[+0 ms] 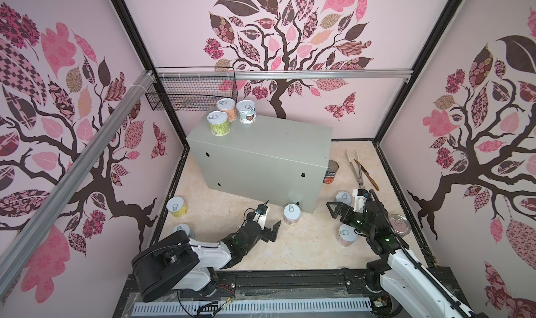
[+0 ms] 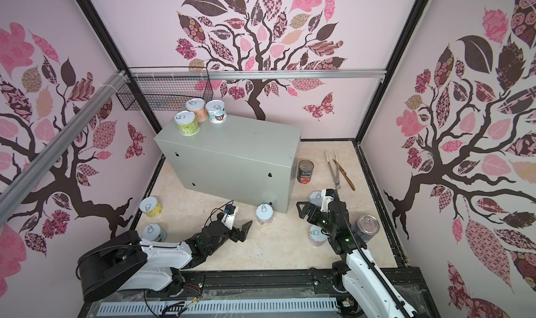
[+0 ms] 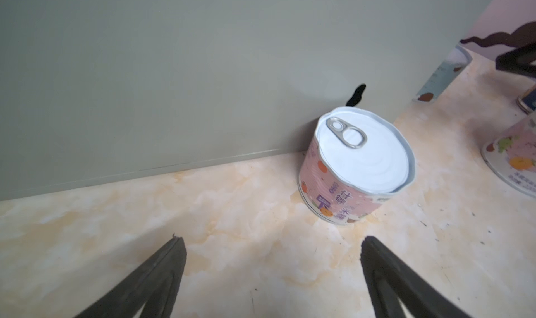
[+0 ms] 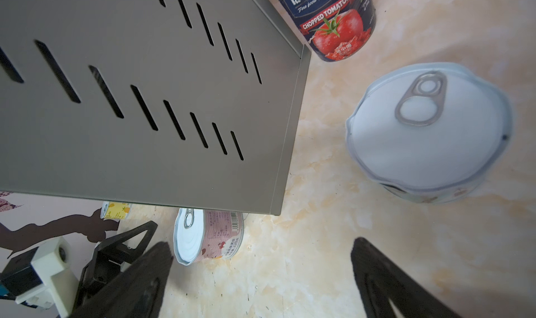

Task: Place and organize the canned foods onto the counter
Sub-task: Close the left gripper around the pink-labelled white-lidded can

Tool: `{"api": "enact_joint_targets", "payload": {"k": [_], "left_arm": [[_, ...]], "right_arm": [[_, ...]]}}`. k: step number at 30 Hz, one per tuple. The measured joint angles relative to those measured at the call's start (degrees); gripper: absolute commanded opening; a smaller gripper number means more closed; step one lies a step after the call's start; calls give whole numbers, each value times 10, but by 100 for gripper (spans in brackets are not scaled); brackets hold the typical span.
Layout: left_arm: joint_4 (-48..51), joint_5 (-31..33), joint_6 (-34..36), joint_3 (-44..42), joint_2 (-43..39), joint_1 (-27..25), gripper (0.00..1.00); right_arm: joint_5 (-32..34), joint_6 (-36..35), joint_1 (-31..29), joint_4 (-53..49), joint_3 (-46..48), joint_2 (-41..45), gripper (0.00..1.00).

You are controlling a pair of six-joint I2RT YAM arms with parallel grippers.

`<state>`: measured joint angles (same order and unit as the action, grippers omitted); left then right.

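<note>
Three short cans stand upright in a close cluster on the far-left corner of the grey counter box (image 1: 261, 157): a green can (image 1: 218, 122) nearest the front edge, a pink-orange can (image 1: 226, 109) behind it and a blue-and-white can (image 1: 246, 111) to its right. The other cans are down on the marbled tabletop (image 1: 290, 252). A yellow can (image 1: 177, 207) stands near the left wall, and another short can (image 2: 153, 232) is partly hidden behind the left arm. A pink can (image 3: 356, 168) stands upright just beside the box's front face, near its right corner. A pale blue can (image 4: 429, 133) stands off the box's right end. A second pink can (image 1: 346, 234) is partly covered by the right arm. A tall blue can (image 2: 367, 228) stands by the right wall, and a dark tomato can (image 4: 333, 20) is close to the box's right end, towards the back. The left gripper (image 3: 272, 241) is low over the tabletop with its jaws spread wide and nothing between them; the pink can lies ahead of it, not touching. The right gripper (image 4: 261, 244) is also spread wide and holds nothing. It points at the box's slotted end, with the pale blue can off to one side of it. Tongs (image 1: 355, 168) and a knife (image 1: 368, 176) lie on the tabletop beyond the right arm. A black wire basket (image 1: 188, 93) hangs on the back rail above the box.
</note>
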<state>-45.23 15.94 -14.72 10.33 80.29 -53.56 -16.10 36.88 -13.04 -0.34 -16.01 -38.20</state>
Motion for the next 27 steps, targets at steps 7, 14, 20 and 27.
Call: {"api": "enact_joint_targets", "payload": {"k": [7,14,20,27], "left_arm": [[-108,-60,16,2,90,0,96],[-165,-97,38,43,170,0,97],[-212,-105,39,75,241,-1,97],[-231,-100,42,105,286,-3,97]], "right_arm": [[22,-10,0,2,-5,19,100],[25,-13,0,13,-5,1,100],[26,-14,-2,23,-5,-2,100],[27,-14,-5,25,-5,-2,100]]}}
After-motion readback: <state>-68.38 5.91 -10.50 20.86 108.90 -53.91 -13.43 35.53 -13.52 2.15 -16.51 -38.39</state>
